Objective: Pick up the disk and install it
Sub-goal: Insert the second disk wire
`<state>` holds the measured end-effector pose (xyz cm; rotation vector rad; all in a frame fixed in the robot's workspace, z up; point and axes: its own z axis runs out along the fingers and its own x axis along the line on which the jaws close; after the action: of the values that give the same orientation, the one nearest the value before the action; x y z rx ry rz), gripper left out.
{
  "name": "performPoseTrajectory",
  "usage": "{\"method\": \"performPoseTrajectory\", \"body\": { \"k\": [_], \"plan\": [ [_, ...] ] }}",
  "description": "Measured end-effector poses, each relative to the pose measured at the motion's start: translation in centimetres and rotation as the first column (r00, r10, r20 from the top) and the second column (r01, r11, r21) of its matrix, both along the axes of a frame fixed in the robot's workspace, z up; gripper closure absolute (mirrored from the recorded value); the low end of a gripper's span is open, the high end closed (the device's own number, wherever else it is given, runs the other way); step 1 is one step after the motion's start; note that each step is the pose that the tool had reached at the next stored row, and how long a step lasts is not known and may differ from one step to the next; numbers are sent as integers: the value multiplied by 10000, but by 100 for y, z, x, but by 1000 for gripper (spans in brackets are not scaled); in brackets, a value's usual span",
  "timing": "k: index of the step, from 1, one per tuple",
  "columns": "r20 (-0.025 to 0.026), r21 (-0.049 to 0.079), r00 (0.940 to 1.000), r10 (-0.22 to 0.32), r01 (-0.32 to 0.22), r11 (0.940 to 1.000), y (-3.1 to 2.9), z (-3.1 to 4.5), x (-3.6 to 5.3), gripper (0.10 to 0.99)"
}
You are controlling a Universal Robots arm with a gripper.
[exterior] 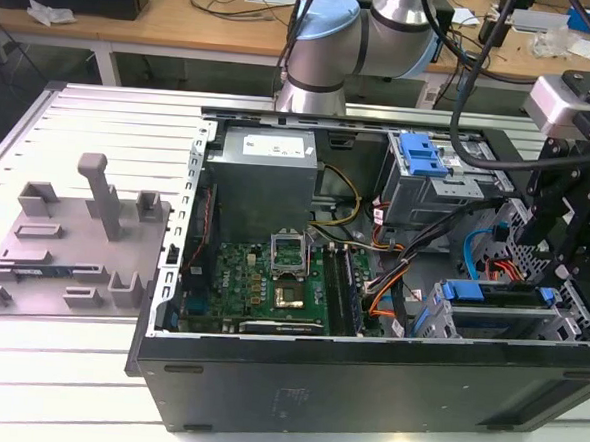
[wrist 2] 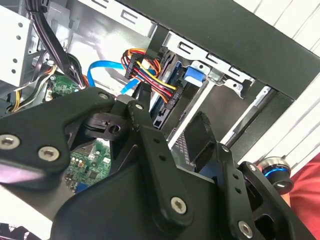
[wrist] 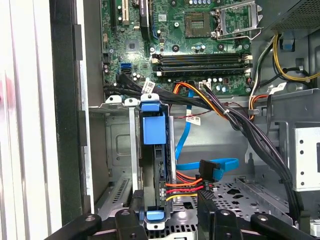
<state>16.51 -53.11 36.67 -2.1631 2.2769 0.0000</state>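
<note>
The disk (wrist: 153,165) stands on edge in the metal drive cage (wrist: 117,145), framed by its blue carrier bracket (wrist: 152,131). Red, yellow and black power wires and a blue data cable (wrist: 187,186) reach its end. In the exterior view the disk (exterior: 491,296) sits low in the cage at the case's right end. My black gripper (wrist: 167,220) hovers right over it, open, with one finger (wrist: 129,220) beside the carrier and the other finger (wrist: 210,212) past the cables. The second wrist view shows the carrier's blue tab (wrist 2: 194,75) beyond my gripper (wrist 2: 172,117).
The open computer case (exterior: 366,376) lies on a slatted table. Inside are the motherboard (exterior: 261,279), the grey power-supply box (exterior: 267,179) and an upper bay with a blue latch (exterior: 424,154). Thick cable bundles (wrist: 250,130) cross beside the cage. A grey fixture (exterior: 74,238) stands at the exterior view's left.
</note>
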Motion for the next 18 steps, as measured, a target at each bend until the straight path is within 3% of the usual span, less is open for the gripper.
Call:
{"method": "performPoseTrajectory", "body": {
  "k": [8, 9, 11, 12, 16, 17, 18],
  "plan": [
    [-2, -30, 10000, 0, 0, 10000, 4, 0, 0, 541],
    [-28, -283, 10000, 0, -1, 9996, 26, 48, 1, 541],
    [-35, -625, 10000, -1, -1, 9980, 78, 110, 1, 541],
    [-43, -892, 10000, -2, -2, 9960, 124, 149, 1, 541],
    [-59, -1569, 10000, -6, -4, 9876, 279, 194, 1, 541],
    [-62, -2019, 10000, -9, -4, 9794, 416, 197, 1, 541],
    [-62, -2217, 10000, -11, -3, 9751, 515, 197, -1, 541]
  ]
}}
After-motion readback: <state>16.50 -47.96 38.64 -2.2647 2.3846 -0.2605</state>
